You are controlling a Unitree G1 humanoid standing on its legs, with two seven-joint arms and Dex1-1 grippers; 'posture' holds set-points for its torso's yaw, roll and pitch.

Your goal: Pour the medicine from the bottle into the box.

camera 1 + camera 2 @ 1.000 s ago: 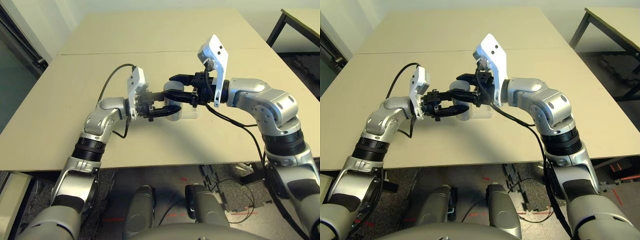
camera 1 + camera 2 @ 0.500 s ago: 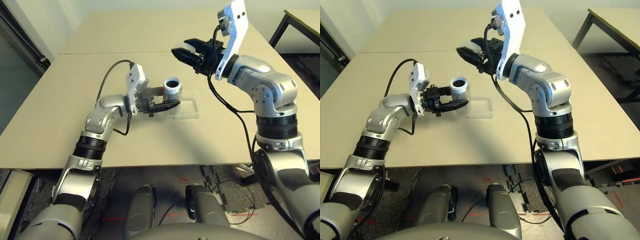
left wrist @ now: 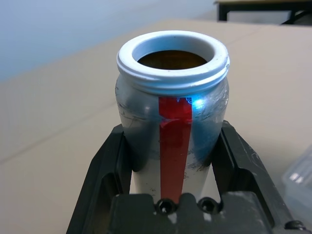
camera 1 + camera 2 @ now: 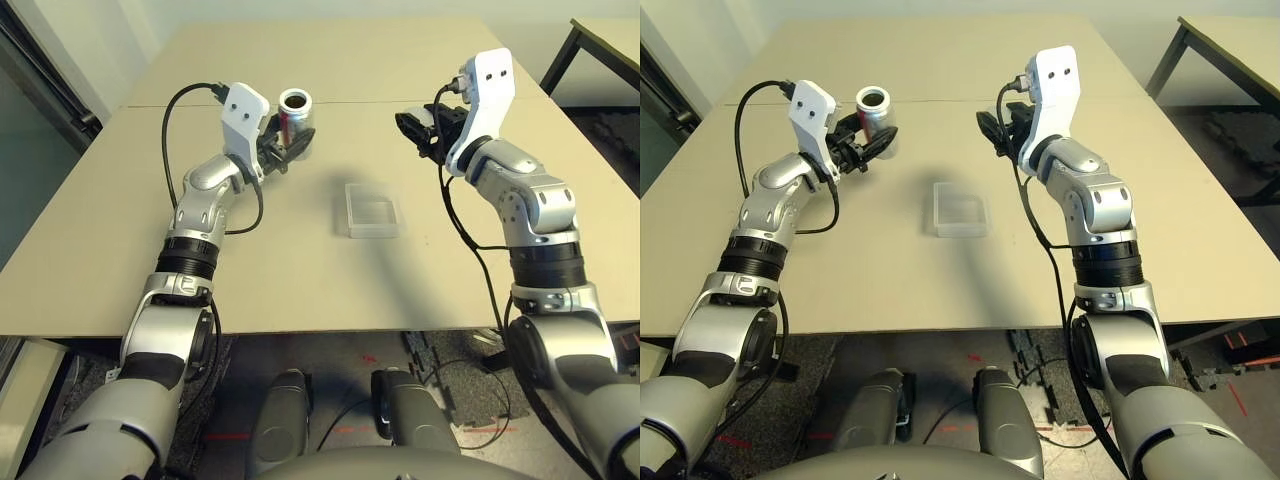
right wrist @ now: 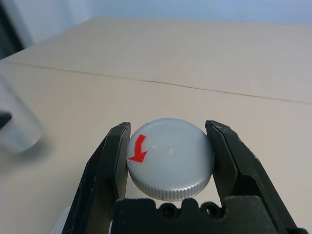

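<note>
Left wrist view: bottle [image 3: 173, 126] upright, mouth upward.

The left gripper [image 4: 288, 150] holds the open bottle [image 4: 296, 120] upright above the table's [image 4: 300, 270] far left — the clear box [image 4: 371, 210] lies mid-table, the right gripper [image 4: 412, 128] raised beyond it.

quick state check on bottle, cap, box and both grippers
bottle: open, upright, held off the table
cap: off the bottle, gripped
box: flat on the table, looks empty
left gripper: shut on the bottle
right gripper: shut on the cap
</note>
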